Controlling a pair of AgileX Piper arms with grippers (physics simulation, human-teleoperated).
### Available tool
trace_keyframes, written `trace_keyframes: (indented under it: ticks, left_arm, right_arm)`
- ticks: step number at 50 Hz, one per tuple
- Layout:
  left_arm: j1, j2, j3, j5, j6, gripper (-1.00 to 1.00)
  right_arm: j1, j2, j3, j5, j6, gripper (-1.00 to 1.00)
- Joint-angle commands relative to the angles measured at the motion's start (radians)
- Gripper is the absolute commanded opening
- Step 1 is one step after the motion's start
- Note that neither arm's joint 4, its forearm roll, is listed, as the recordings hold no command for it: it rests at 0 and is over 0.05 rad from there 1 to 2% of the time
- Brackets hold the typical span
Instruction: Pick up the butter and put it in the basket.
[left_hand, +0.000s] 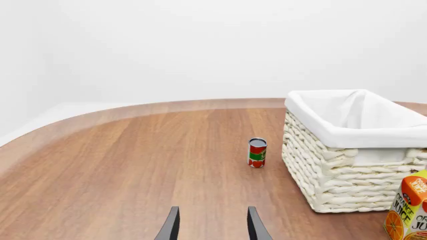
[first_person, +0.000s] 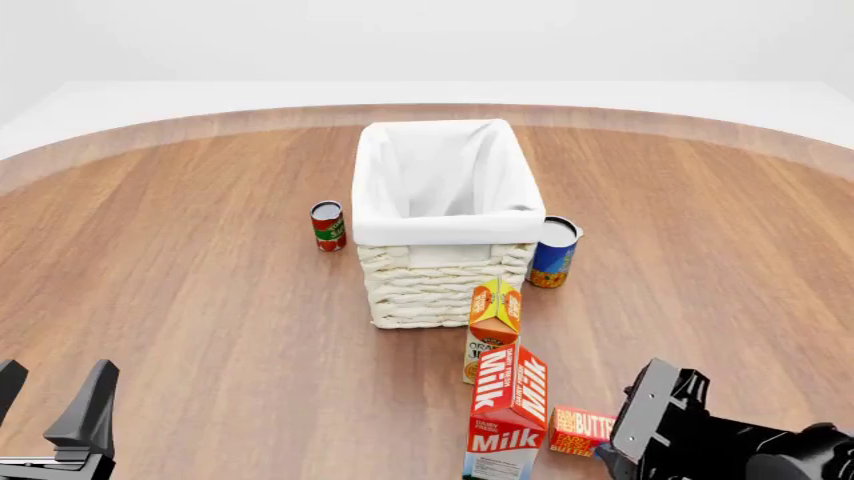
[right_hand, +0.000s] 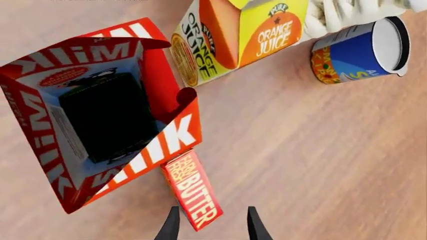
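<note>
While both grippers stand parted, the right gripper (right_hand: 211, 224) hangs over the flat red-orange butter box (right_hand: 193, 189).
It lies against the red milk carton (first_person: 509, 410); the left gripper (left_hand: 211, 225) holds nothing.

Left gripper (first_person: 54, 400) sits low at about seven o'clock, fingers (left_hand: 171, 226) parted and upright, gripping nothing. Right gripper (right_hand: 212, 224) hangs at five o'clock, tilted downward, its dark fingers (right_hand: 254, 225) spread apart
</note>
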Motion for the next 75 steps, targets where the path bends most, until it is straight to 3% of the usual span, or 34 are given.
trace_keyframes:
  ticks: [1, 26, 31, 32, 33, 57, 72, 73, 75]
  left_arm:
    - [0.000, 0.000, 0.000, 0.000, 0.000, 1.00]
    - [0.000, 0.000, 0.000, 0.000, 0.000, 1.00]
    - [0.000, 0.000, 0.000, 0.000, 0.000, 1.00]
    - [0.000, 0.000, 0.000, 0.000, 0.000, 1.00]
    - [0.000, 0.000, 0.000, 0.000, 0.000, 1.00]
    - [0.000, 0.000, 0.000, 0.000, 0.000, 1.00]
    - [0.000, 0.000, 0.000, 0.000, 0.000, 1.00]
    - [0.000, 0.000, 0.000, 0.000, 0.000, 1.00]
    - [0.000, 0.000, 0.000, 0.000, 0.000, 1.00]
  right_arm:
    - [0.012, -0.003, 0.001, -0.001, -0.001, 1.00]
    - [0.030, 0.058, -0.002, -0.067, 0.019, 1.00]
    - [0.064, 0.087, 0.014, -0.086, 0.051, 1.00]
    - [0.092, 0.070, 0.019, -0.062, 0.081, 1.00]
    - [0.077, 0.076, 0.019, -0.071, 0.064, 1.00]
    - [0.069, 0.121, 0.008, -0.110, 0.077, 1.00]
    - [0.069, 0.175, 0.013, -0.204, 0.066, 1.00]
    - [0.062, 0.175, 0.010, -0.216, 0.060, -1.00]
    - [0.075, 0.184, 0.017, -0.233, 0.055, -1.00]
